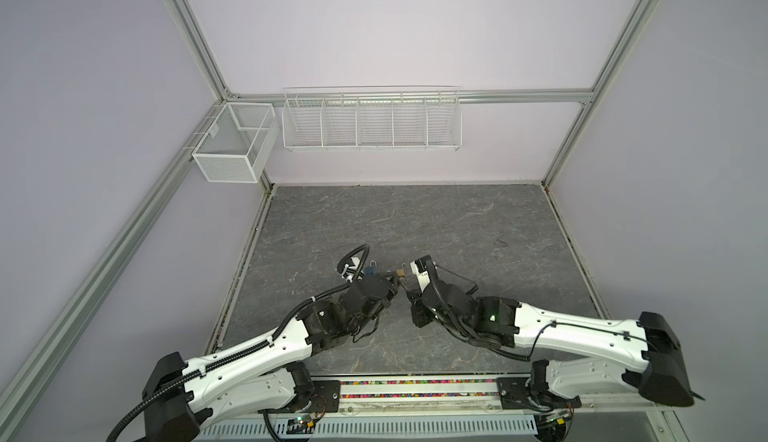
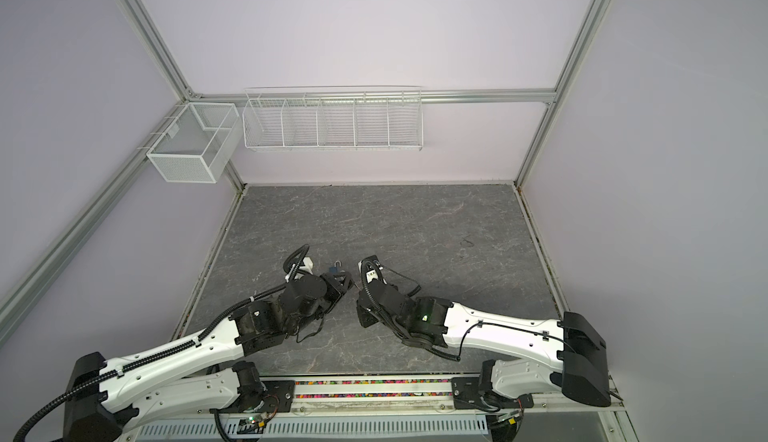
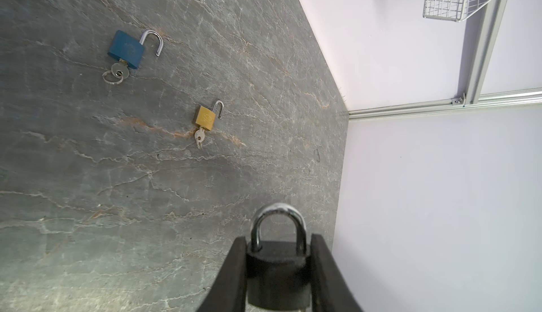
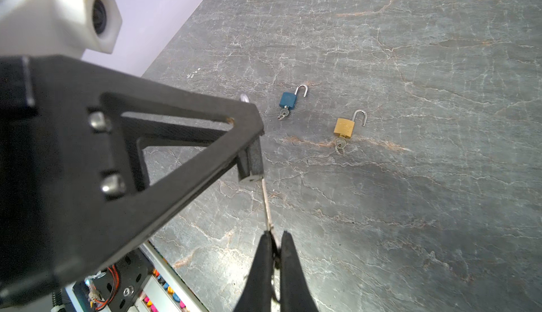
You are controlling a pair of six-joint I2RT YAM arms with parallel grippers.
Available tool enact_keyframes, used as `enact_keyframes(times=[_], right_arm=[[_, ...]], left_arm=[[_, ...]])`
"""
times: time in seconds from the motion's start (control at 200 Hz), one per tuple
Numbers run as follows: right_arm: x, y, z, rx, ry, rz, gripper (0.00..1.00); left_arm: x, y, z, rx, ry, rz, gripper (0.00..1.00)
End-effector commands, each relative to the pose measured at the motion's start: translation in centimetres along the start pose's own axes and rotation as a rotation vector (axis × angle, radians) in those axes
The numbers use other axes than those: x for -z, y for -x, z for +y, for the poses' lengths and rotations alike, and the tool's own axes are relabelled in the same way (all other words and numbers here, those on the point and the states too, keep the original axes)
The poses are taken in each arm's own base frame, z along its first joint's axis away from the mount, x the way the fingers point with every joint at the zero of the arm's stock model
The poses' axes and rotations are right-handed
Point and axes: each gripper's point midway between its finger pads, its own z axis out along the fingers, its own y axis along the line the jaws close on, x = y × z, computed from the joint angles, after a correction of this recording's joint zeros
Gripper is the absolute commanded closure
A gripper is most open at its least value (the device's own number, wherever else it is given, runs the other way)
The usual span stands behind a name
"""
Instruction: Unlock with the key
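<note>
Right gripper (image 4: 275,238) pinches key (image 4: 267,205), apparently entering padlock (image 3: 278,269).

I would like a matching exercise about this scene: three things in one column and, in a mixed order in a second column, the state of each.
Things:
1 black padlock
2 blue padlock
3 key at the black padlock

States:
a pinched in the right end effector
b shackle open, lying on the table
c shackle shut, gripped by the left end effector

Pairs: 1-c; 2-b; 3-a
</note>
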Motion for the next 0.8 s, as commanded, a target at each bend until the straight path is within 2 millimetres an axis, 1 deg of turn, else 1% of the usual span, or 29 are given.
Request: enact_keyframes(times=[0.0, 0.095, 0.225, 0.37, 0.64, 0.685, 0.75, 0.795], right_arm=[[-0.09, 0.87, 0.81, -0.014, 0.017, -0.017, 0.94], [-0.28, 0.75, 1.17, -0.01, 0.022, -0.012, 0.94], [-0.61, 0.56, 1.12, -0.012, 0.012, -0.004, 0.94], [-0.57, 0.97, 1.32, -0.018, 0.018, -0.015, 0.94], [-1.0, 1.09, 1.71, -0.015, 0.013, -0.005, 0.94], [-1.06, 1.1, 1.65, -0.016, 0.001, 0.002, 0.94], [-1.03, 1.18, 1.05, -0.025, -0.043, 0.012, 0.94], [-1.02, 1.32, 1.11, -0.029, -0.044, 0.012, 0.94]], left_arm=[[0.5, 0.6, -1.5, 0.038, -0.027, -0.021, 1.0], [0.42, 0.62, -1.41, 0.043, -0.026, -0.025, 1.0], [0.41, 0.58, -1.48, 0.049, -0.031, -0.023, 1.0], [0.35, 0.5, -1.5, 0.062, -0.038, -0.02, 1.0], [0.29, 0.44, -1.48, 0.066, -0.037, -0.018, 1.0], [0.26, 0.42, -1.47, 0.069, -0.036, -0.017, 1.0], [0.3, 0.21, -1.63, 0.069, -0.036, -0.004, 1.0], [0.29, 0.15, -1.57, 0.061, -0.023, 0.0, 1.0]])
